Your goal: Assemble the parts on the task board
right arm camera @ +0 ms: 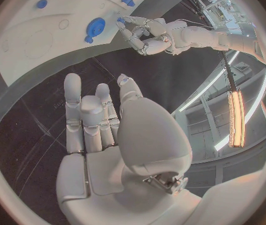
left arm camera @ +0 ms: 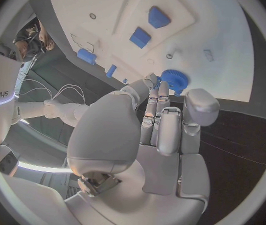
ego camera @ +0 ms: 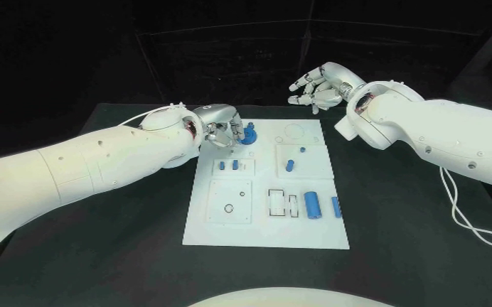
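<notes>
Black table under a dark backdrop carries the white task board at its middle. At the board's far left corner, the left hand has its fingertips at the blue gear; they hold a small blue part. Off the board's far right corner, the right hand hangs above the table, fingers loosely apart, holding nothing. Nearer lie small blue parts, among them a blue cylinder.

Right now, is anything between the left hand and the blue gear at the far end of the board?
A small blue part. The left hand is already at the blue gear, its fingertips right beside the gear with that part held in them. The right hand hangs beyond the task board, well away from it.
</notes>
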`<state>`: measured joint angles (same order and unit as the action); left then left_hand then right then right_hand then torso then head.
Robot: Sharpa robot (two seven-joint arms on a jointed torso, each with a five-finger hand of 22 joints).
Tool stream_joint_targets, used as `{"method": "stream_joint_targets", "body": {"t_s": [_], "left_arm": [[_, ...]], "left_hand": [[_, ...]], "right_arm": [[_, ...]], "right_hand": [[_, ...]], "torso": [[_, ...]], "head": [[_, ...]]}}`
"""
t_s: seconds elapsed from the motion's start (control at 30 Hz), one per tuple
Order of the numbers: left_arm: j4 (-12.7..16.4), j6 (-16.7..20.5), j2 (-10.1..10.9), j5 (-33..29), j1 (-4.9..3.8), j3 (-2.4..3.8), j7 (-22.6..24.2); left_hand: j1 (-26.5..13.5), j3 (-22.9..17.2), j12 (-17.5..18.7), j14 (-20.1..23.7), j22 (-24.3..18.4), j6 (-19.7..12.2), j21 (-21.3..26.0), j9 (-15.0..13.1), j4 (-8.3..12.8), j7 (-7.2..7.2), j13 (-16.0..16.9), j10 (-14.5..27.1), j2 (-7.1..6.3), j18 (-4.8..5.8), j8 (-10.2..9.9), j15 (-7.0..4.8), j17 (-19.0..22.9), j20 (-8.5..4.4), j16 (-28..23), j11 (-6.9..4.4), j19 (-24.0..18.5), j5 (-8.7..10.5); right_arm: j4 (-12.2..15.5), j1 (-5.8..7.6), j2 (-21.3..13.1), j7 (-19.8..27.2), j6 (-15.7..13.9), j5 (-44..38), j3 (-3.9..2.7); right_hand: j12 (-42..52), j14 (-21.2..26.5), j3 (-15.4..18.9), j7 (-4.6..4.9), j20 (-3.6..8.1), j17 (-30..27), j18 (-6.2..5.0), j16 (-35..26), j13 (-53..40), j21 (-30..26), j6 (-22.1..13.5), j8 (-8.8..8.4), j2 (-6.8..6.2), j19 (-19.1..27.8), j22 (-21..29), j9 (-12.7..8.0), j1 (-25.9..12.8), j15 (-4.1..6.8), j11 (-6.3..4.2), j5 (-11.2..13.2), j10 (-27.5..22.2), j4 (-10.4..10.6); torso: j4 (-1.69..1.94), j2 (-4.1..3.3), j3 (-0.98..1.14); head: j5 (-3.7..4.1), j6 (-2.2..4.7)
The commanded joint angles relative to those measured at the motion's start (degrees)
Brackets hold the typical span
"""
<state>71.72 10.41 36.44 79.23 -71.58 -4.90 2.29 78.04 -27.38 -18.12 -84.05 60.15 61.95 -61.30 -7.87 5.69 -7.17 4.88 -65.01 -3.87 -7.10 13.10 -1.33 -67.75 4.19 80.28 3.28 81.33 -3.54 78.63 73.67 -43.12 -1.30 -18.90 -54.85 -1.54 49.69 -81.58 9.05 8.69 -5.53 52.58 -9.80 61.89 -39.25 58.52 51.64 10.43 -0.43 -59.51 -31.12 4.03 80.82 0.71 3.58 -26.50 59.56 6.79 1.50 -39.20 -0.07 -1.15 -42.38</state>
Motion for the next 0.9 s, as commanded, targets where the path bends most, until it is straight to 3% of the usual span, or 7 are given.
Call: {"method": "stream_joint_targets", "body": {"t_s": [0.03, 0.23, 0.57, 0.9], "left_arm": [[0.1, -2.2, 0.8, -1.1, -0.04, 0.04, -1.0], [-0.4, -3.6, 1.5, -1.2, 0.34, 0.03, -1.6], [-1.7, -4.2, 0.7, -1.2, 1.24, 0.01, -1.8], [-1.5, -4.2, 0.5, -1.2, 1.46, 0.0, -1.7]], "left_hand": [[-0.6, -0.3, 0.4, -1.9, 0.2, 0.3, -0.4, 0.0, -0.1, -0.02, -0.1, -0.4, -0.05, 0.62, -0.3, -0.14, 0.1, -0.01, 0.2, 0.0, 0.5, -0.24], [-0.8, -0.3, 0.5, -1.8, 0.2, 0.3, -0.4, 0.0, -0.1, -0.01, -0.1, -0.5, -0.12, 0.63, -0.4, -0.13, 0.2, 0.0, 0.1, 0.0, 0.5, -0.23], [-1.0, -0.3, 0.6, -1.8, 0.3, 0.4, -0.4, 0.1, -0.1, 0.0, -0.1, -0.5, -0.29, 0.62, -0.5, -0.12, 0.4, 0.01, 0.1, 0.0, 0.5, -0.22], [-1.0, -0.3, 0.6, -1.8, 0.3, 0.4, -0.4, 0.1, -0.1, 0.0, -0.1, -0.5, -0.29, 0.62, -0.5, -0.12, 0.4, 0.01, 0.1, 0.0, 0.5, -0.22]], "right_arm": [[-0.1, 0.11, 0.0, 0.6, 0.3, 0.2, -0.03], [-0.2, 0.1, 0.0, 0.6, 0.4, 0.2, -0.03], [-0.2, 0.1, 0.0, 0.6, 0.4, 0.2, -0.03], [-0.2, 0.09, 0.0, 0.6, 0.4, 0.2, -0.03]], "right_hand": [[0.2, 0.2, 0.0, 0.0, 0.02, 0.1, -0.78, -0.3, 0.1, -0.3, -0.2, 0.16, -0.09, 0.2, 0.1, 0.0, 0.4, 0.02, 0.04, -0.3, -0.2, 0.3], [0.2, 0.2, 0.0, 0.0, 0.02, 0.1, -0.78, -0.3, 0.1, -0.4, -0.2, 0.22, -0.05, 0.2, 0.1, 0.0, 0.5, 0.02, 0.04, -0.3, -0.2, 0.3], [0.2, 0.2, 0.0, 0.0, 0.02, 0.1, -0.78, -0.3, 0.1, -0.4, -0.2, 0.23, -0.03, 0.2, 0.1, 0.0, 0.5, 0.02, 0.03, -0.3, -0.2, 0.3], [0.2, 0.2, 0.0, 0.0, 0.02, 0.1, -0.78, -0.3, 0.1, -0.4, -0.2, 0.23, -0.03, 0.2, 0.1, 0.0, 0.5, 0.02, 0.03, -0.3, -0.2, 0.3]], "torso": [[-0.15, -0.07, 0.03], [-0.26, -0.14, -0.03], [-0.27, -0.12, 0.08], [-0.26, -0.1, 0.07]], "head": [[-0.11, -0.07], [-0.24, -0.24], [-0.29, -0.39], [-0.3, -0.52]]}}
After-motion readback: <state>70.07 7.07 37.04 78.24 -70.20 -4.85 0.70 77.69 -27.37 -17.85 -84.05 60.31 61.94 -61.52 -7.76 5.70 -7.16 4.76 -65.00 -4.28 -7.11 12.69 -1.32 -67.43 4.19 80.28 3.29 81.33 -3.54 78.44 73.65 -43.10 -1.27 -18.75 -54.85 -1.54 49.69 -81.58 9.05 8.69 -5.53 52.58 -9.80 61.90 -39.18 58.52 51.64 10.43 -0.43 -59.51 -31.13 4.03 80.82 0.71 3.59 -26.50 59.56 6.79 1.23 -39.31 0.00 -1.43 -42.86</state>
